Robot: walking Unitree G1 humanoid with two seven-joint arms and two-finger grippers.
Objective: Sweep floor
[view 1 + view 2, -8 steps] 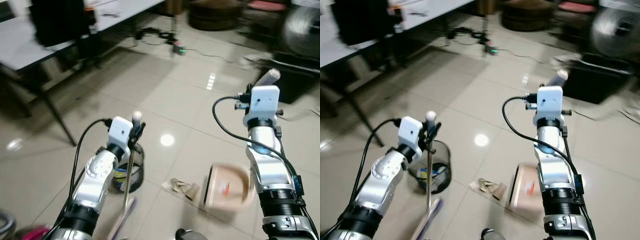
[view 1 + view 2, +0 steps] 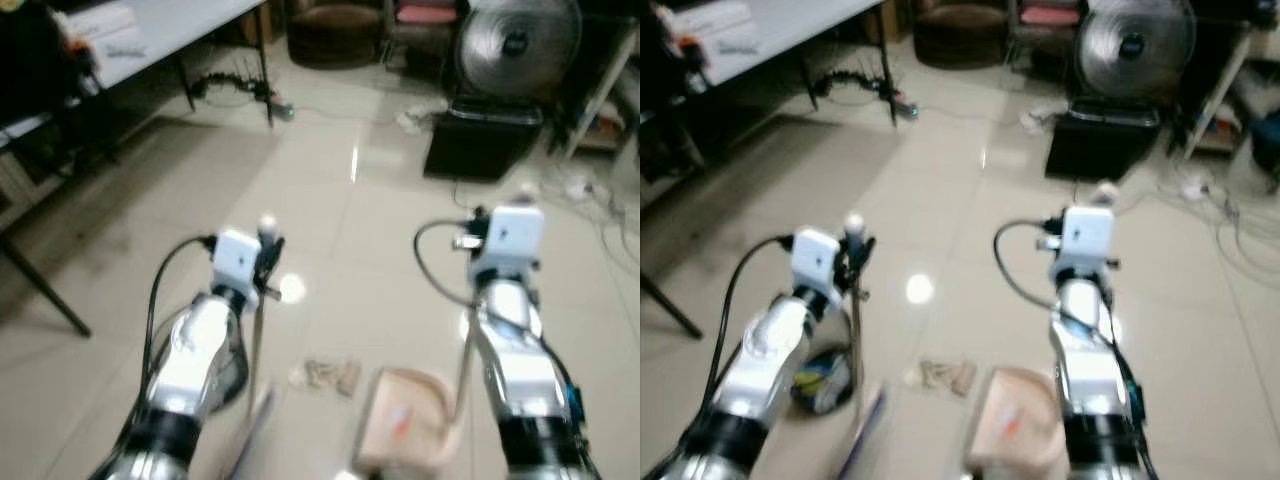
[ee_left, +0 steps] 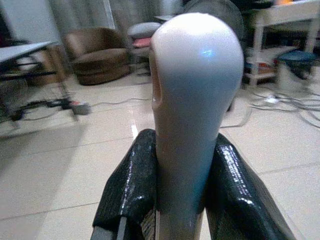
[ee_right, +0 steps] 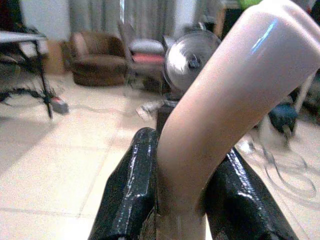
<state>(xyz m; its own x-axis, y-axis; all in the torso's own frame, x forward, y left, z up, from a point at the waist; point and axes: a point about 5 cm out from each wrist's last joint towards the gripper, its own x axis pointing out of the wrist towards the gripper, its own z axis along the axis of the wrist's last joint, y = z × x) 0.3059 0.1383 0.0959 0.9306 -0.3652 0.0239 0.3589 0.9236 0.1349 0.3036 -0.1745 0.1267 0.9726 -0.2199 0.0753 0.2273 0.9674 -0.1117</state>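
Left gripper (image 3: 182, 200) jaws clamp broom (image 2: 256, 330), right gripper (image 4: 187, 200) jaws clamp dustpan (image 2: 405, 430). Next: sweep scraps (image 2: 325, 375) into pan.

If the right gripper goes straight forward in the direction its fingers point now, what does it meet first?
The right gripper is shut on the dustpan handle, so the handle goes with it. Beyond it, the right wrist view looks across open floor toward the standing fan on a dark box. That is probably first, though depth is unclear.
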